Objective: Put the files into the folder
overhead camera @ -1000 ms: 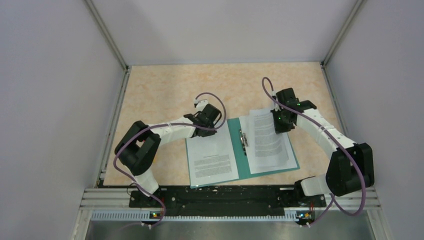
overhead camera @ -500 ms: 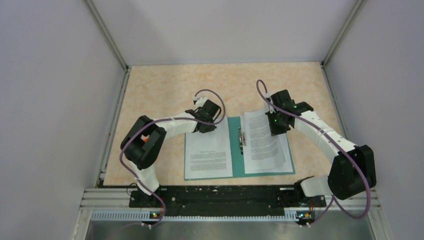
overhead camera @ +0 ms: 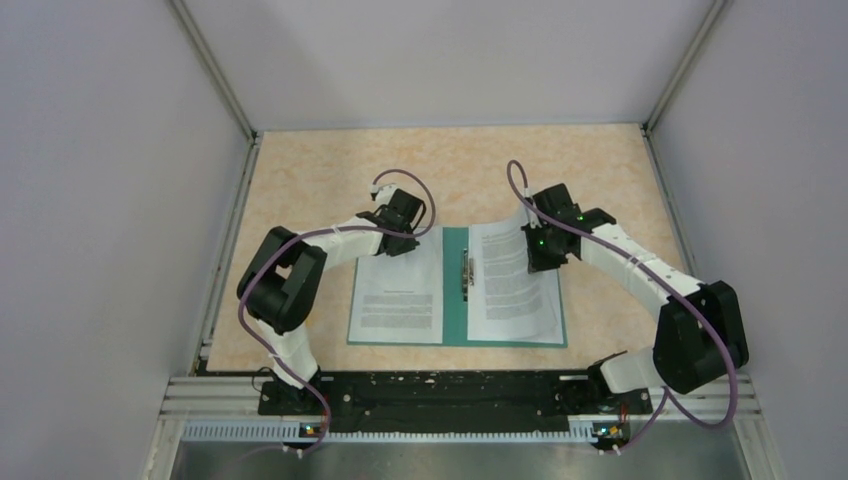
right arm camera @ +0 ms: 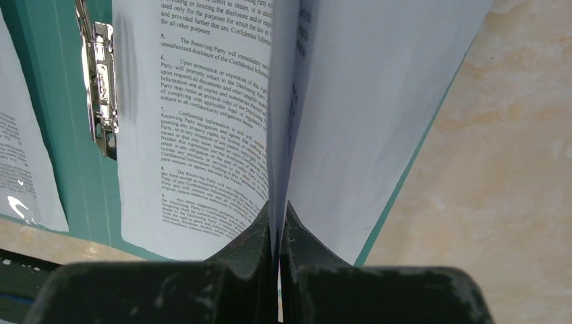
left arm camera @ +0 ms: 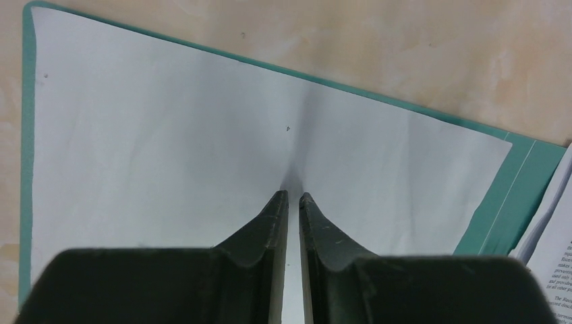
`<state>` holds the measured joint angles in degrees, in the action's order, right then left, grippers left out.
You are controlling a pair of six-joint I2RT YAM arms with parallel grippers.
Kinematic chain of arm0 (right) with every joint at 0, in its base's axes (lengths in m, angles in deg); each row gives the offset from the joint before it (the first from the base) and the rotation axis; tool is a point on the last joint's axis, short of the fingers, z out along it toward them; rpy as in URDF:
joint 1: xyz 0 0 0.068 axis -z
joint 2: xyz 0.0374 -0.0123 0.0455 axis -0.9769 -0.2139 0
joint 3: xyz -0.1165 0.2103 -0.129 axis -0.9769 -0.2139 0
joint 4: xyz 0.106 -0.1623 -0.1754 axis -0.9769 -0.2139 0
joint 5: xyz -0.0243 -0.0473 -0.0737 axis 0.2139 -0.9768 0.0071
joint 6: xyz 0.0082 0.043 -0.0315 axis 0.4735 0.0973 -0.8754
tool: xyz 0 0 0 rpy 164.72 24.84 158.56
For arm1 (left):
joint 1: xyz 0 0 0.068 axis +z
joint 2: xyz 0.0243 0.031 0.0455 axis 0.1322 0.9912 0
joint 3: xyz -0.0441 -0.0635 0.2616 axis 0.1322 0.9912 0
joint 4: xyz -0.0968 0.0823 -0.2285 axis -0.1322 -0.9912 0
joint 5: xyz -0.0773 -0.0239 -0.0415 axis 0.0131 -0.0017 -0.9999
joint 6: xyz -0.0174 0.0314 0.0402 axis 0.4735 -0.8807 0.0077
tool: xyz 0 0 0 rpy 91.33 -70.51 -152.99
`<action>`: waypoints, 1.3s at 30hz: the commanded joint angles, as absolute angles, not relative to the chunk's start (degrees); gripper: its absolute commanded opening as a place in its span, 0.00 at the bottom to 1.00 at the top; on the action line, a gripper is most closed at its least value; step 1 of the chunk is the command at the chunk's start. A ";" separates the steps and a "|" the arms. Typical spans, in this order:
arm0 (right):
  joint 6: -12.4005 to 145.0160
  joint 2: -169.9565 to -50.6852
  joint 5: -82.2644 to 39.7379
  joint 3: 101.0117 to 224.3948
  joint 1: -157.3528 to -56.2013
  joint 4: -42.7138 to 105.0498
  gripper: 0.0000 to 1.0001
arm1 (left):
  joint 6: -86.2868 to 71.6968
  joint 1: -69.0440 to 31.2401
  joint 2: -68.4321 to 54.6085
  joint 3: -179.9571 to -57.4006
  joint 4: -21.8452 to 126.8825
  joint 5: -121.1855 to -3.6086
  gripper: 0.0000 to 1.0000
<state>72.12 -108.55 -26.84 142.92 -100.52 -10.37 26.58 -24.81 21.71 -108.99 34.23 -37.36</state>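
Note:
The teal folder [overhead camera: 455,305] lies open at the table's middle, with its metal fastener [overhead camera: 465,270] along the spine. A printed sheet [overhead camera: 398,300] lies on its left half and more printed files [overhead camera: 510,295] lie on its right half. My left gripper [overhead camera: 405,240] is at the far edge of the left sheet. In the left wrist view it [left arm camera: 293,196] is closed to a thin slit on the white sheet [left arm camera: 168,135], which creases at the tips. My right gripper [overhead camera: 540,255] pinches a raised fold of the right files [right arm camera: 357,101] between shut jaws [right arm camera: 277,209]. The fastener [right arm camera: 101,88] shows to the left.
The tan tabletop [overhead camera: 330,180] is enclosed by grey walls on three sides. A black and aluminium rail [overhead camera: 450,395] with the arm bases runs along the near edge. The folder's near edge lies close to that rail.
The folder with its sheets has slid left and turned square to the table edge. Both grippers have moved left with it, keeping their holds.

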 commanded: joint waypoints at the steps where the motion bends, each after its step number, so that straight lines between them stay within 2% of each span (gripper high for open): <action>1: 74.63 -109.17 -25.43 141.99 -101.63 -5.75 0.00 | 24.37 -23.06 24.13 -108.01 30.19 -35.84 0.18; 11: 81.18 -108.85 -23.72 138.23 -101.59 0.25 0.00 | 24.81 -22.78 23.33 -107.34 29.89 -35.55 0.17; 30: 83.87 -107.45 -26.68 135.55 -101.56 -0.23 0.00 | 24.60 -22.07 23.50 -107.42 29.42 -36.13 0.16; 32: 83.95 -107.56 -27.21 135.82 -101.60 -0.74 0.12 | 24.46 -22.06 23.42 -107.42 29.34 -36.19 0.15; 35: 84.09 -107.09 -28.36 136.34 -101.62 -1.52 0.37 | 24.32 -21.81 23.27 -107.42 29.31 -36.15 0.15; 39: 83.61 -106.42 -30.52 137.30 -101.55 -2.92 0.59 | 23.98 -21.43 23.25 -107.51 29.29 -36.26 0.15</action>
<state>83.83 -108.81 -27.39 135.08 -100.92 -1.32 25.92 -22.99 21.71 -108.99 34.21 -38.08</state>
